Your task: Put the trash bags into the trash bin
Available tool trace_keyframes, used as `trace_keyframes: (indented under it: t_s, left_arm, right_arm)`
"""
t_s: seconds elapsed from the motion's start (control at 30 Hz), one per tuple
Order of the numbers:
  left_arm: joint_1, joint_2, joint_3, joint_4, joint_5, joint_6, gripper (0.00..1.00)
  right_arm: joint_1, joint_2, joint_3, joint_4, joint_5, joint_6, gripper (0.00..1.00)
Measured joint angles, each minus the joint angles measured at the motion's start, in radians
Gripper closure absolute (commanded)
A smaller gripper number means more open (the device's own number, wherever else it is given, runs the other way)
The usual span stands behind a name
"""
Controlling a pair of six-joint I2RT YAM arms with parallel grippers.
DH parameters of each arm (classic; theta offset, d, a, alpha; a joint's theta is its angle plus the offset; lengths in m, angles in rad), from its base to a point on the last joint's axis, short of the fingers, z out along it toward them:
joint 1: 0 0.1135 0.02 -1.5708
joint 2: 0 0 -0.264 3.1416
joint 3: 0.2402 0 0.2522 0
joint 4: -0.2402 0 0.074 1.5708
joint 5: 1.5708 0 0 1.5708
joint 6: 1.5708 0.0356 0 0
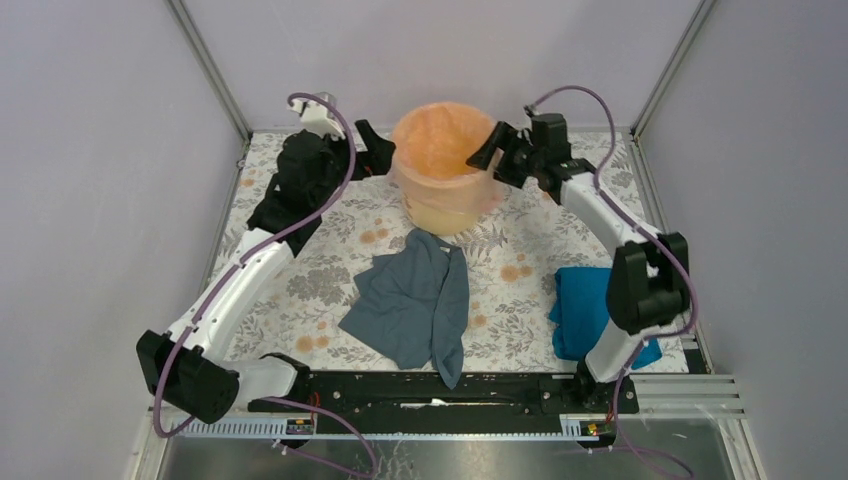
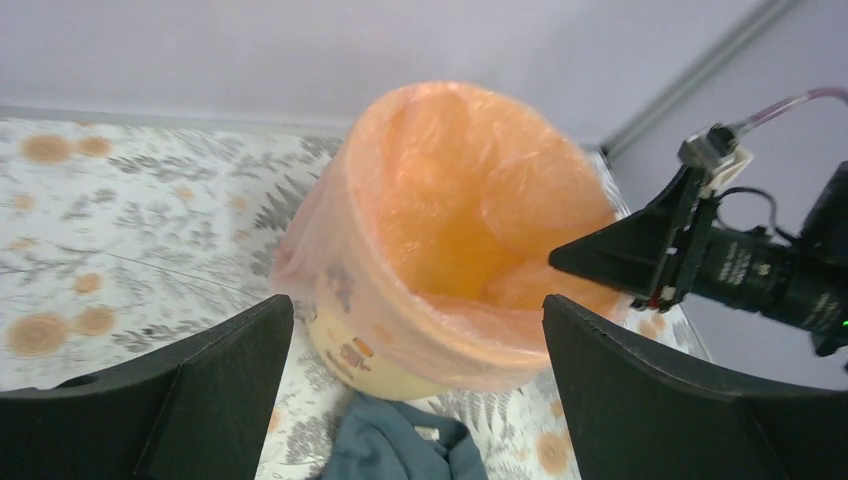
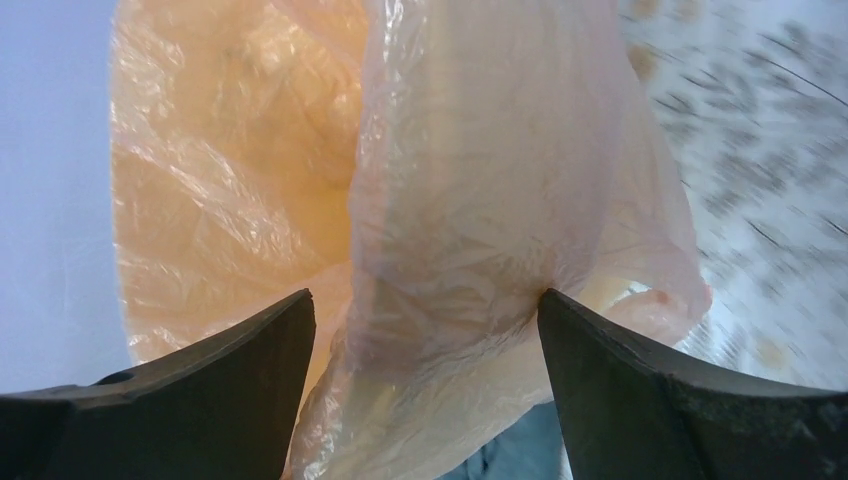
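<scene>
The yellow-orange trash bin [image 1: 452, 213] stands upright at the back middle of the table. The pale pink-peach trash bag [image 1: 440, 140] lines its inside and folds over the rim. My left gripper [image 1: 372, 150] is open and empty just left of the bin, not touching it. In the left wrist view [image 2: 416, 300] the bin [image 2: 375, 375] and bag [image 2: 460, 180] lie just beyond the fingers. My right gripper [image 1: 487, 147] is open at the bin's right rim. In the right wrist view [image 3: 425, 295] its jaws straddle the bag-covered rim [image 3: 480, 180]; one finger [image 3: 600, 370] touches the outer film.
A grey-blue cloth [image 1: 415, 295] lies crumpled in front of the bin, touching its base; it also shows in the left wrist view [image 2: 400, 445]. A bright blue cloth [image 1: 585, 305] lies at the right under the right arm. Walls enclose the flowered table [image 1: 330, 270].
</scene>
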Motion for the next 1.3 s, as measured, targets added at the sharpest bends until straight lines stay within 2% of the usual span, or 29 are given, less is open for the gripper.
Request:
trace_keyframes:
  t_s: [0.2,0.37,0.6,0.77,0.87,1.07,1.2,1.3]
  left_arm:
    - [0.066,-0.084,-0.034,0.059,-0.043,-0.004,0.01]
    - [0.097,-0.120,-0.055,0.091,-0.044,-0.020,0.01]
    - [0.151,-0.127,-0.071,0.117,-0.009,-0.061,0.02]
    - [0.189,-0.126,-0.074,0.140,0.040,-0.095,0.02]
    - [0.209,-0.127,-0.077,0.151,0.065,-0.108,0.02]
    - [0.245,-0.124,-0.084,0.165,0.095,-0.123,0.02]
    - [0.267,-0.122,-0.091,0.170,0.106,-0.129,0.02]
    - [0.270,-0.116,-0.091,0.181,0.121,-0.133,0.02]
  right_arm:
    - [0.144,0.261,0.279,0.058,0.013,0.034,0.12]
    - [0.228,0.377,0.390,0.129,0.055,0.091,0.12]
    - [0.268,0.550,0.575,0.186,0.138,0.156,0.12]
    - [0.279,0.647,0.737,0.162,0.201,0.179,0.09]
    - [0.287,0.685,0.845,0.142,0.227,0.174,0.01]
    - [0.297,0.688,0.978,0.103,0.237,0.090,0.00]
    - [0.298,0.652,0.980,0.002,0.261,-0.002,0.00]
    - [0.297,0.575,0.919,-0.087,0.283,-0.084,0.00]
